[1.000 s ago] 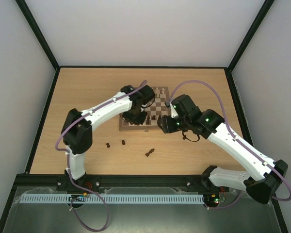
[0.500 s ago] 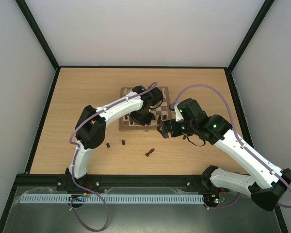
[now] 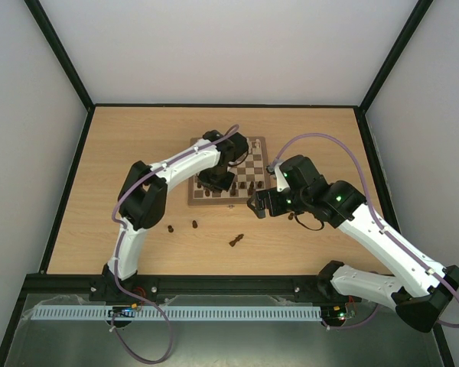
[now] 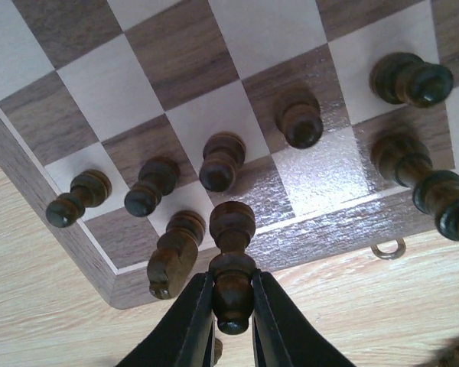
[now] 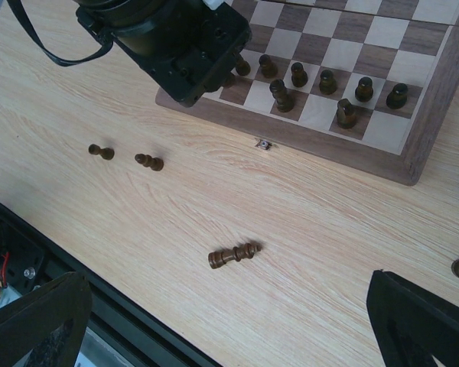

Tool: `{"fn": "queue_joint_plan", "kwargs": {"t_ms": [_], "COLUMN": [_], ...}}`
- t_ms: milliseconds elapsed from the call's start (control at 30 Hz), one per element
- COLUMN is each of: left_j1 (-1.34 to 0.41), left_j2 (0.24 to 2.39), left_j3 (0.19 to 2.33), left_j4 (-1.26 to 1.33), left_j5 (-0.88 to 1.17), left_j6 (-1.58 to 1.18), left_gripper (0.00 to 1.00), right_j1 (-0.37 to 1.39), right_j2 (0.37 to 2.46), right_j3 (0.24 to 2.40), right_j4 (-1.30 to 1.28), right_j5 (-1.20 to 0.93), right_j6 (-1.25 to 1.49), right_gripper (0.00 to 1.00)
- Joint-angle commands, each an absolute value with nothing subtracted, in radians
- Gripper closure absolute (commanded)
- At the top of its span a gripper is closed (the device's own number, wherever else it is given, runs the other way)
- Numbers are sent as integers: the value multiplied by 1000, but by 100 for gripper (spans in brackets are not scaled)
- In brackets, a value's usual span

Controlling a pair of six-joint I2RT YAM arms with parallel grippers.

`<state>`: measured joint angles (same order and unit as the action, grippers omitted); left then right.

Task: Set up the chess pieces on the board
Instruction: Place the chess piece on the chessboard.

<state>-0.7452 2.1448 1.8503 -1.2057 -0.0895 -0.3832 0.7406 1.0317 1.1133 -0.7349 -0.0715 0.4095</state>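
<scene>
My left gripper [image 4: 232, 310] stays pinched narrow on a dark brown turned wooden chessman [image 4: 232, 229]. The fingers clamp its upper end and its rounded head points up, its base toward the square checkered wooden chessboard [image 4: 321, 233]. Over the last second this arm has shifted sideways along the near rows, and the piece hangs just above the near row, a little in from the corner, beside the standing dark brown chessmen [image 4: 222, 160] there. I judge it is close to being set down but not yet planted.

My right gripper [image 5: 226, 317] is what has really changed. Its jaws have swung from half closed to fully wide, with nothing between them, and the arm has drawn back off the board's near edge. To me that reads as a piece just released, so this hand is free for the next pickup.

Below it on the light wooden tabletop [image 5: 329, 229] lies a tall dark brown piece on its side [image 5: 235, 254]. Further left are two small dark brown pieces [image 5: 102, 151], standing upright, well apart from the board. Those are still left to place.
</scene>
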Motion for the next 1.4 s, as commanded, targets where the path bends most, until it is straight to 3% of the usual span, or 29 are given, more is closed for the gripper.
{"fn": "queue_joint_plan", "kwargs": {"t_ms": [0,667,867,1367], "left_j1": [-738,-749,-751,-765], "left_j2": [2171,2183,2187,2125], "left_j3": [1836,1798,1796,1867], "left_j4": [-1208,-1173,-1173,-1230], "left_j5": [-80,-51,-54,-95], "left_j6": [-360,-345,-343,-367], "left_gripper": [85,81,70,63], "right_j1": [738,738,738,739], "right_j2": [1032,1041,1040,1045], "right_j3": [1103,1098,1093,1092], "right_j4": [-767,-769,-767,-767], "right_j5": [-80,-71,-73,-74], "right_j6": [399,400,400,400], "right_gripper": [1,0,1,1]}}
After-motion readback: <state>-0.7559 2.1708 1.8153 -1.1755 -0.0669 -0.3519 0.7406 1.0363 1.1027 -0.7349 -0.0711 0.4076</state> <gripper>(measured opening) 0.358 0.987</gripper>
